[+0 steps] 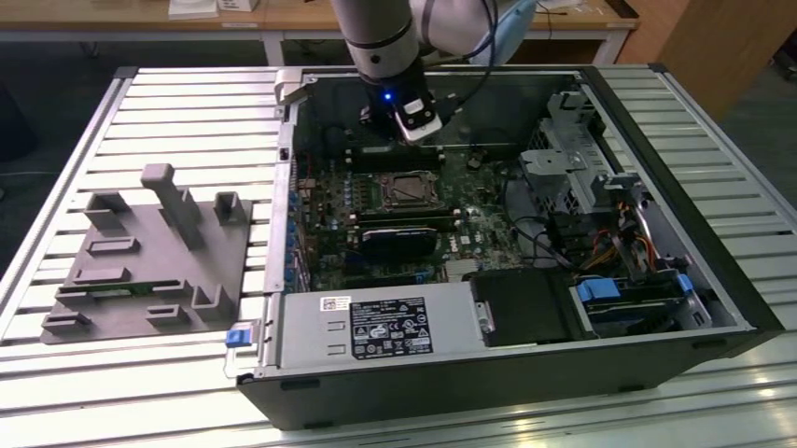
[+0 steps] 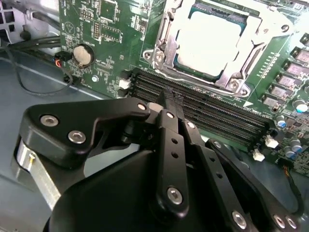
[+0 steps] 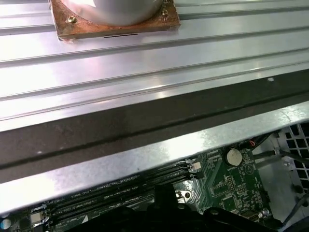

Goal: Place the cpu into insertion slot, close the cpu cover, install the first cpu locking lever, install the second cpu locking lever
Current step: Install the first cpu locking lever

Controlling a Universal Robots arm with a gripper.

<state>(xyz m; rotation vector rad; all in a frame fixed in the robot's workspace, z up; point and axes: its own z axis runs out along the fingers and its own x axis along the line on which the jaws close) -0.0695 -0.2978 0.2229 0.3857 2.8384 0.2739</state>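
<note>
The gripper [image 2: 170,99] has its two black fingers pressed tight together with nothing between them — it hangs just above the long black memory slots [image 2: 203,108], beside the socket. The cpu [image 2: 208,41] already sits flat in the insertion slot [image 1: 405,189], so it needs no holding. The cpu cover [image 2: 166,36] lies down around the chip like a shiny frame. The open computer case [image 1: 697,233] lies on a ribbed metal table [image 1: 187,103] — the board faces up for easy reach.
</note>
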